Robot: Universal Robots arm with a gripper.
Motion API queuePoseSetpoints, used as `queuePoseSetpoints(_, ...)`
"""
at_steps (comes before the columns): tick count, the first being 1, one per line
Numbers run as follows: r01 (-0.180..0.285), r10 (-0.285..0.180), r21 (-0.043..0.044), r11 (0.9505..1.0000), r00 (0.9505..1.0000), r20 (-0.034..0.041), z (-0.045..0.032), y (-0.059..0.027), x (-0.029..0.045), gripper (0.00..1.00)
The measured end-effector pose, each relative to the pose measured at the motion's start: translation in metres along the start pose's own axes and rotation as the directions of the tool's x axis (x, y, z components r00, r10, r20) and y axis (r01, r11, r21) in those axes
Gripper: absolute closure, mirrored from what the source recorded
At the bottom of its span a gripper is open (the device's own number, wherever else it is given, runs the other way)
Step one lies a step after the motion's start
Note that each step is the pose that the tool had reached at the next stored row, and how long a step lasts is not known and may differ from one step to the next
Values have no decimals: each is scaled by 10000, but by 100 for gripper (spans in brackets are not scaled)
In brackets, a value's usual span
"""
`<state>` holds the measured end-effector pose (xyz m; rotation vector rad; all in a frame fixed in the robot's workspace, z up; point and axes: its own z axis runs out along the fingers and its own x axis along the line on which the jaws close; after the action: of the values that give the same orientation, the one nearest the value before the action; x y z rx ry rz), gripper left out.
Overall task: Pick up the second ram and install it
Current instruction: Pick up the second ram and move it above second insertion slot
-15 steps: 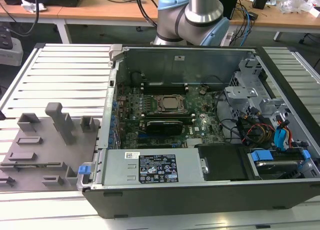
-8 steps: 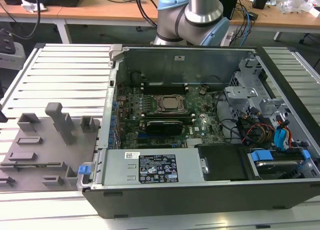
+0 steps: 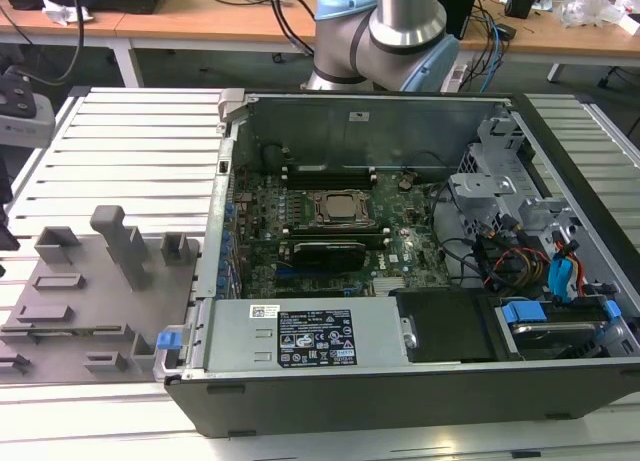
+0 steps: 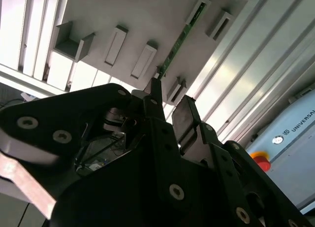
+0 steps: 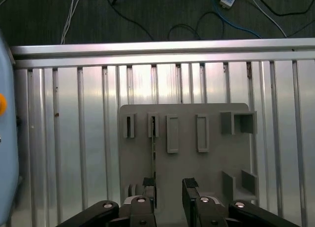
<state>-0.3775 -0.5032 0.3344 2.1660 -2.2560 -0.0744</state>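
The second ram (image 5: 153,153) is a thin green stick standing on edge in holders of the grey tray (image 5: 211,163). The second wrist view shows its green edge (image 4: 179,40) running across the tray. My gripper (image 5: 170,184) hangs above the tray's near end, open. One fingertip (image 5: 149,182) lines up with the stick's end; the other (image 5: 190,183) stands well apart from it. In the second wrist view the gripper (image 4: 170,98) hovers apart from the tray. Nothing is held.
The grey tray (image 3: 60,281) with upright blocks lies on the ribbed metal table at the exterior view's left. Beside it stands the open computer case (image 3: 400,381) with the motherboard, processor socket (image 3: 338,209) and cables. The arm's base (image 3: 385,41) rises behind the case.
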Motion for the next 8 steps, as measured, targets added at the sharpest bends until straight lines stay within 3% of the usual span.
queuePoseSetpoints(8, 0, 0, 0, 10000, 10000, -1, 67, -3, 2, 64)
